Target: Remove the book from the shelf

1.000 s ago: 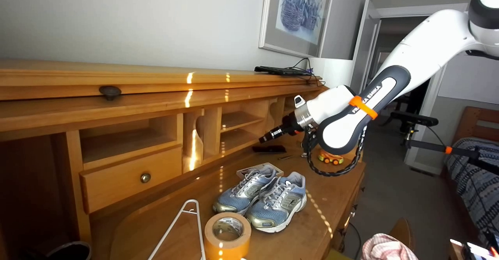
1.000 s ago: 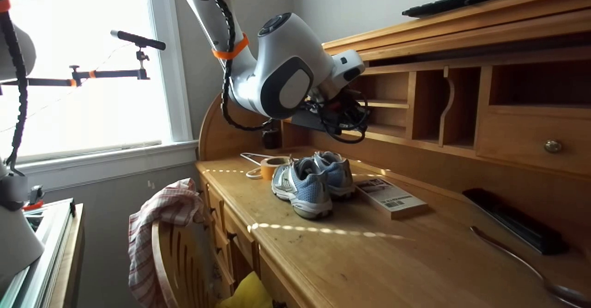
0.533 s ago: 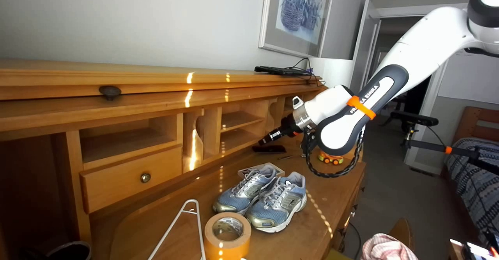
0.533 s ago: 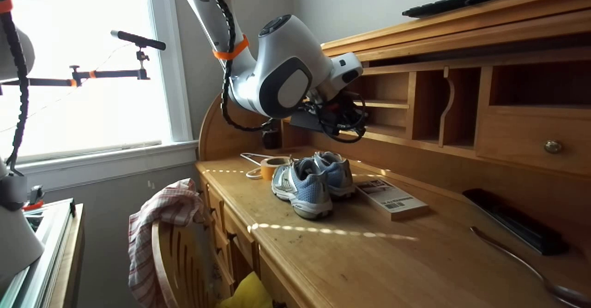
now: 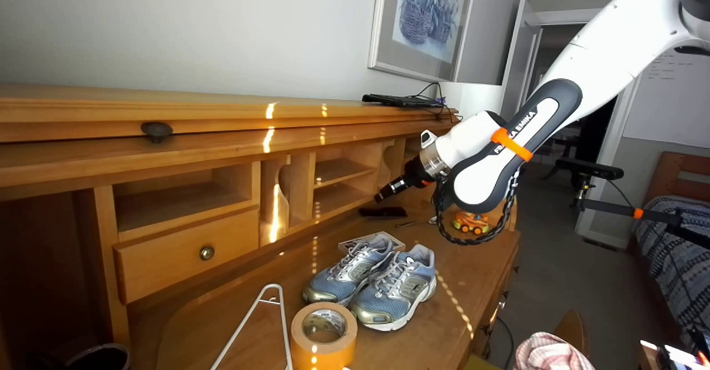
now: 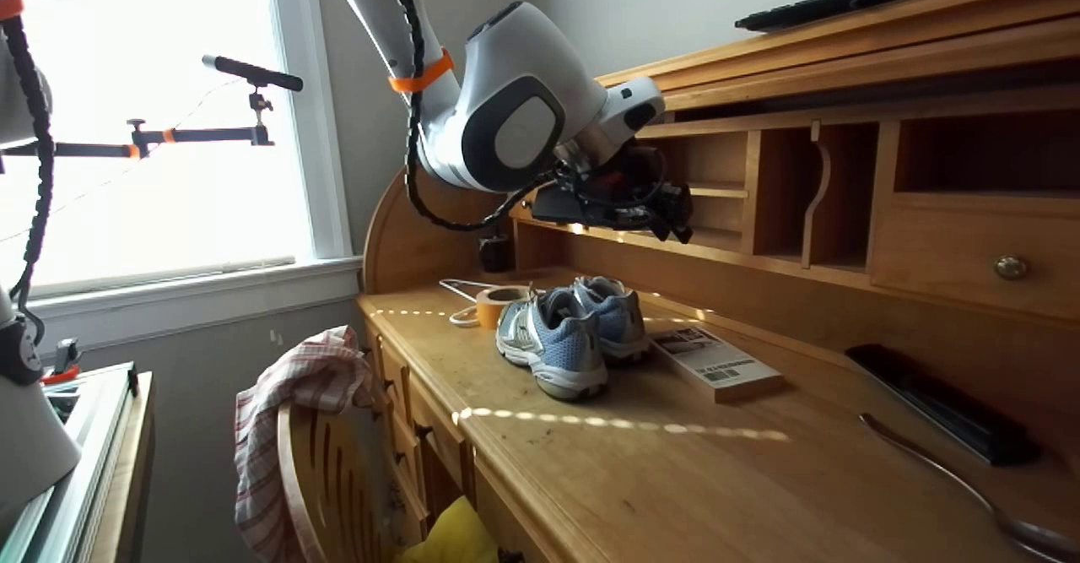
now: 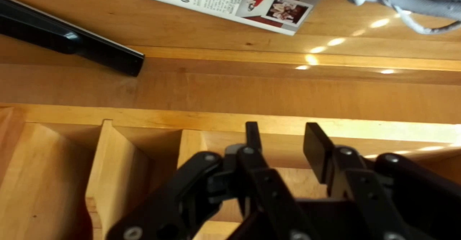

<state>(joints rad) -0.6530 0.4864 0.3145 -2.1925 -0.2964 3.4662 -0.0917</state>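
Pincer (image 7: 283, 135), black, two-fingered, parted, empty: best kept clear of narrow honey-brown wooden cubbyhole (image 7: 112, 171) if lowered to the flat, pale-edged book (image 7: 237, 0) on brown wooden worktop (image 6: 658, 483).

There are two sneakers (image 5: 395, 295), one book (image 6: 715, 360), one tape roll (image 5: 323, 350), one hanger (image 5: 285, 325), one spoon (image 6: 1031, 536), one long black object (image 6: 941, 404), one toy vehicle (image 5: 470, 223), one framed picture (image 5: 426, 20) and one chair (image 6: 304, 463).
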